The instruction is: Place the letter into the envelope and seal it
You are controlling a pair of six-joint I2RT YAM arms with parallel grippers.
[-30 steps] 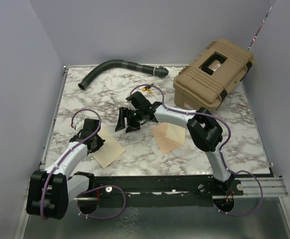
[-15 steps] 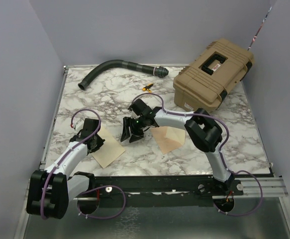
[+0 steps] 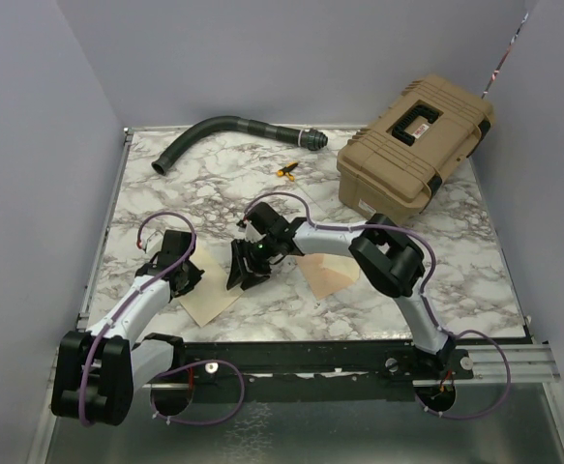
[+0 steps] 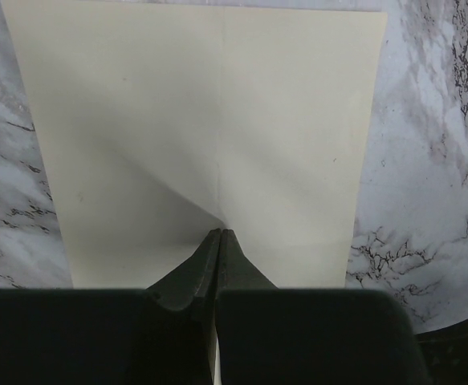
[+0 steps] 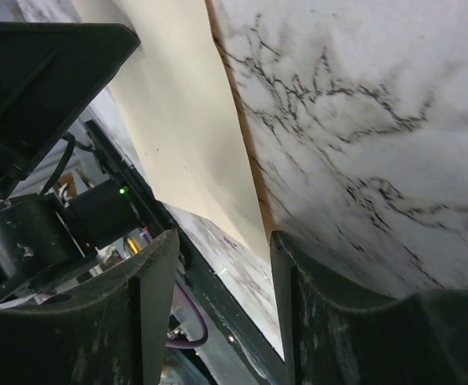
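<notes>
Open marble runs across the far middle of the worktop (image 3: 456,261), between the hose (image 3: 223,129) along the far left edge and the tan case (image 3: 417,140) in the far right corner. Only a small yellow item (image 3: 286,171) lies in that gap. The near right stretch is bare too.

Nearer, room is tight. The left pincer (image 4: 218,234), closed, sits on the letter (image 3: 214,292) at the near left. The right pincer (image 3: 246,274), jaws apart, hangs low just beside the letter's right edge, filling the strip between it and the envelope (image 3: 330,275). The right arm (image 3: 330,236) reaches leftward over the envelope's far edge, barring a drop from that side. Walls (image 3: 59,155) close off the left, far and right.
</notes>
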